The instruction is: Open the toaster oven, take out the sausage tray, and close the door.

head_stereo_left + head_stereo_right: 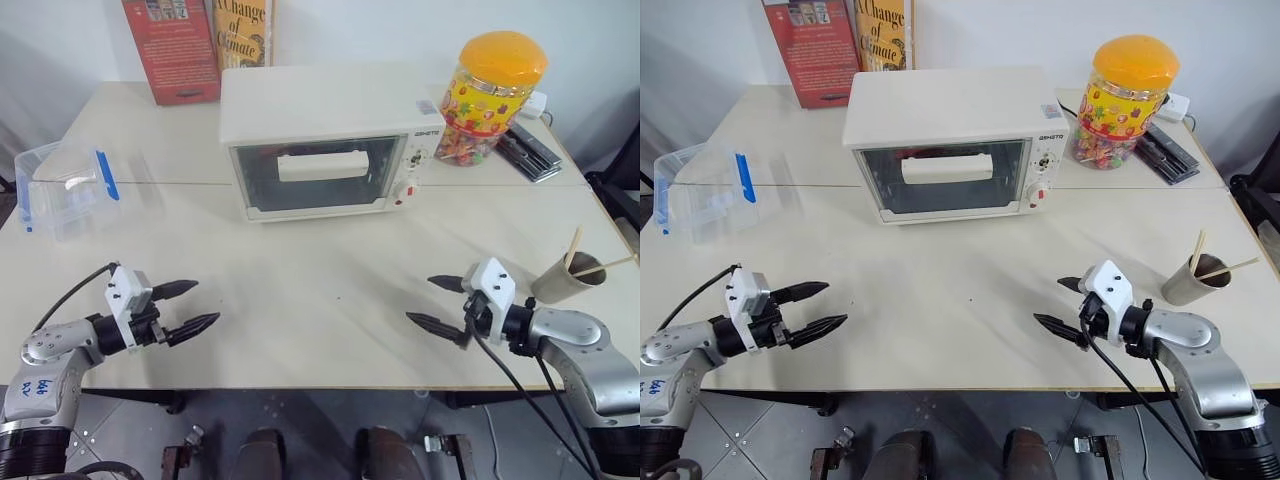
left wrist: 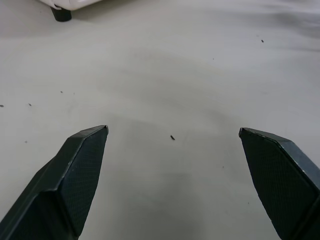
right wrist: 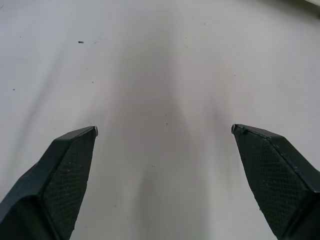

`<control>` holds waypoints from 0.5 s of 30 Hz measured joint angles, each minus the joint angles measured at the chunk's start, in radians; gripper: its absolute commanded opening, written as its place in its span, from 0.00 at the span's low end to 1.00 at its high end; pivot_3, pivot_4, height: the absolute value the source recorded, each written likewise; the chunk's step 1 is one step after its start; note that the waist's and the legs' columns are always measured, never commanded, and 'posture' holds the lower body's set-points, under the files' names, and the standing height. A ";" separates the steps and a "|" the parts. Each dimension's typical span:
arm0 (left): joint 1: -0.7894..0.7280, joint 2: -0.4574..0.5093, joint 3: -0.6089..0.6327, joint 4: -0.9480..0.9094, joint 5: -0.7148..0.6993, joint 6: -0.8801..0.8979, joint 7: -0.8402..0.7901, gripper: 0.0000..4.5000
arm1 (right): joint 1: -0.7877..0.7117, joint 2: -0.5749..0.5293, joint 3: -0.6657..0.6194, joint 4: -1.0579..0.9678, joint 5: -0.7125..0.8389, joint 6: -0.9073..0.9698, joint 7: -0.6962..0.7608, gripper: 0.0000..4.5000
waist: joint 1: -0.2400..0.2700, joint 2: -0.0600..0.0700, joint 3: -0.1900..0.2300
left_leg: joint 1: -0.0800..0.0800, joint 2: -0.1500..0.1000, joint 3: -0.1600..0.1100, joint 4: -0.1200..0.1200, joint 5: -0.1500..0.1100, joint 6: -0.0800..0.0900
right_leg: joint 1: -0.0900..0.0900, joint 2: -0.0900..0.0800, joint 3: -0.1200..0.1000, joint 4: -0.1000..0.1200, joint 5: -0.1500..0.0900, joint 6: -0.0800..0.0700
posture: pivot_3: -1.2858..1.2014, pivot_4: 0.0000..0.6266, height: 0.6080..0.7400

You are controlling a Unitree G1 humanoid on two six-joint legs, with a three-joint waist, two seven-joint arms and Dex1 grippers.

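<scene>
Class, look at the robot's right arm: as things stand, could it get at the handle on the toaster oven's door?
Probably yes. The right gripper is open and empty, bare table lies between it and the door, and the handle faces the robot unobstructed. It must still reach forward.

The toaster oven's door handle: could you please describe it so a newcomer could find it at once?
Start at the cream-white toaster oven at the back middle of the table. Its front is a shut glass door. The handle is the wide cream-white bar across the upper glass, unlike the small knobs on the panel at the glass's right-hand side.
</scene>
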 measured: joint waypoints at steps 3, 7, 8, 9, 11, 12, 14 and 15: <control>-0.010 0.000 0.000 0.005 0.005 -0.011 0.007 0.99 | -0.010 0.000 0.000 0.008 0.000 0.000 0.002 1.00 | 0.000 0.000 0.000 | 0.000 0.000 0.000 0.000 0.000 0.000 | 0.000 0.000 0.000 0.000 0.000 0.000 | 0.52 0.24 1.00; -0.044 0.000 0.000 0.011 0.015 -0.002 0.039 0.99 | -0.048 0.000 0.005 0.005 0.001 0.017 0.000 1.00 | 0.000 0.000 0.000 | 0.000 0.000 0.000 0.000 0.000 0.000 | 0.000 0.000 0.000 0.000 0.000 0.000 | 0.52 0.24 1.00; -0.046 0.001 0.000 0.010 0.014 0.008 0.042 0.99 | -0.069 0.000 0.009 0.004 0.002 0.032 -0.002 1.00 | -0.002 0.000 0.000 | 0.000 0.000 0.000 0.000 0.000 0.000 | 0.000 0.000 0.000 0.001 0.000 0.000 | 0.52 0.24 1.00; -0.046 0.001 0.000 0.009 0.014 0.013 0.042 0.99 | -0.077 0.000 0.010 0.003 0.004 0.035 -0.003 1.00 | -0.003 0.000 0.000 | 0.000 0.000 0.000 0.000 0.000 0.000 | 0.000 0.000 0.000 0.001 0.000 0.000 | 0.52 0.24 1.00; -0.048 0.001 0.001 0.009 0.012 0.033 0.045 0.99 | -0.113 0.000 0.016 0.002 0.011 0.061 -0.007 1.00 | -0.002 0.000 0.000 | 0.000 0.000 0.000 0.000 0.000 0.000 | 0.000 0.000 0.000 0.001 0.000 0.000 | 0.52 0.24 1.00; -0.052 0.001 0.002 0.008 0.012 0.040 0.050 0.99 | -0.138 0.001 0.023 0.003 0.012 0.079 -0.012 1.00 | -0.002 0.000 0.000 | 0.000 0.000 0.000 0.000 0.000 0.000 | -0.001 0.000 0.000 0.001 0.000 0.000 | 0.52 0.24 1.00; -0.076 0.001 0.006 0.006 -0.003 0.060 0.058 0.99 | -0.224 0.006 0.059 0.011 0.014 0.127 -0.018 1.00 | -0.004 0.000 0.000 | 0.000 0.000 0.000 0.001 0.000 0.000 | -0.001 0.000 0.000 0.001 0.000 0.000 | 0.52 0.24 1.00; -0.091 0.001 0.006 0.004 -0.011 0.067 0.058 0.99 | -0.263 0.014 0.071 0.016 0.015 0.145 -0.018 1.00 | -0.003 0.000 0.000 | 0.000 0.000 0.000 0.001 0.000 0.000 | -0.001 0.000 0.000 0.001 0.000 0.000 | 0.52 0.24 1.00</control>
